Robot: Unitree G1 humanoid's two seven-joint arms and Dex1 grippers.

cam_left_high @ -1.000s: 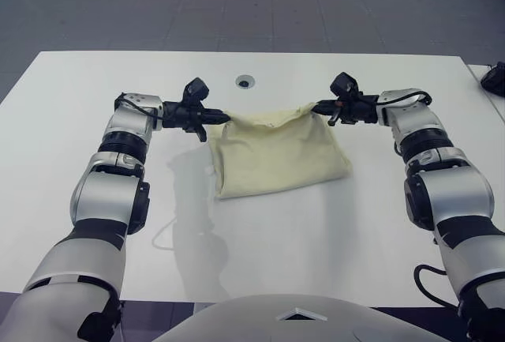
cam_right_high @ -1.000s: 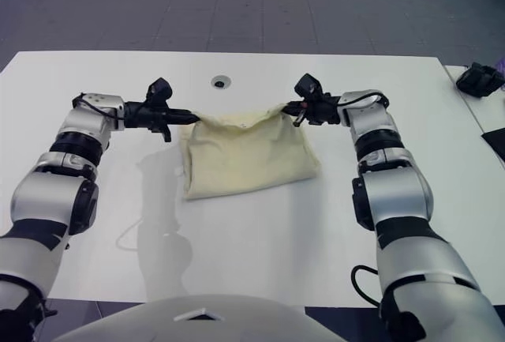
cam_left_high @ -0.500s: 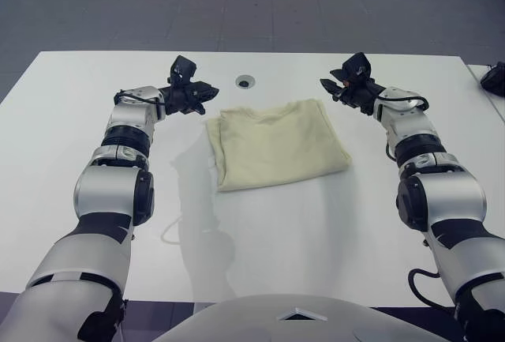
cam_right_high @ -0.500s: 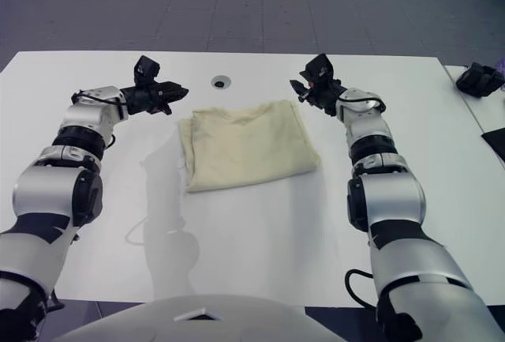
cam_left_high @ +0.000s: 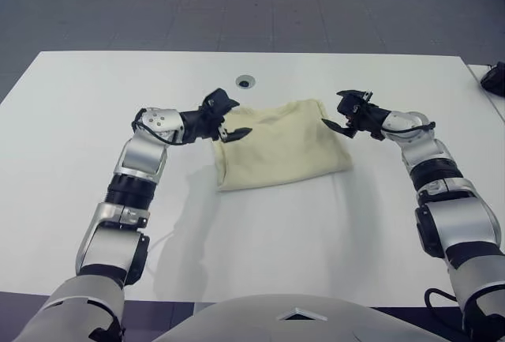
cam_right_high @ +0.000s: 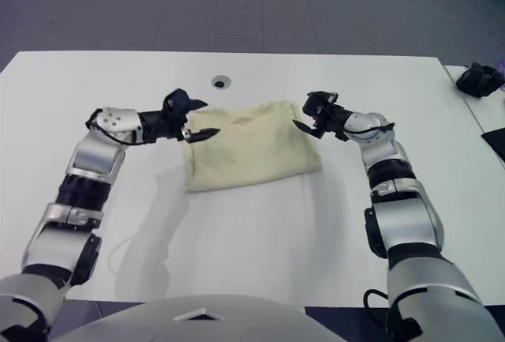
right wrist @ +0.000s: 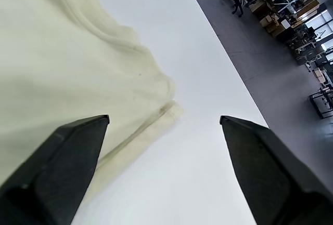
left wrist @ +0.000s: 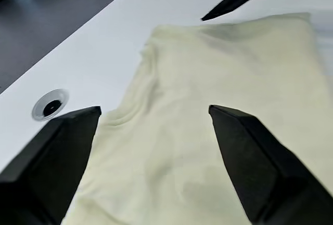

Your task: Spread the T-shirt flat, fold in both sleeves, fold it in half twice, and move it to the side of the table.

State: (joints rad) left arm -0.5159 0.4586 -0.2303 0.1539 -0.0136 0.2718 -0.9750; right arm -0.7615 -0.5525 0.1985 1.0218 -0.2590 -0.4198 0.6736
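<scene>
**Folded T-shirt between two open pairs of fingers**

The T-shirt lies in the middle of the counter, folded to a rough rectangle, its far edge toward the cable hole. My left fingers are spread wide over its far left corner, with the collar between them in the left wrist view. My right fingers are also spread, at the far right corner, one over the cloth and one over the bare counter. I cannot tell if either pair touches the cloth; neither grips it.

I judge the cloth light, soft and limp, and it may slide on the smooth counter. I would pinch the corners through all layers, otherwise the fold may open.
</scene>
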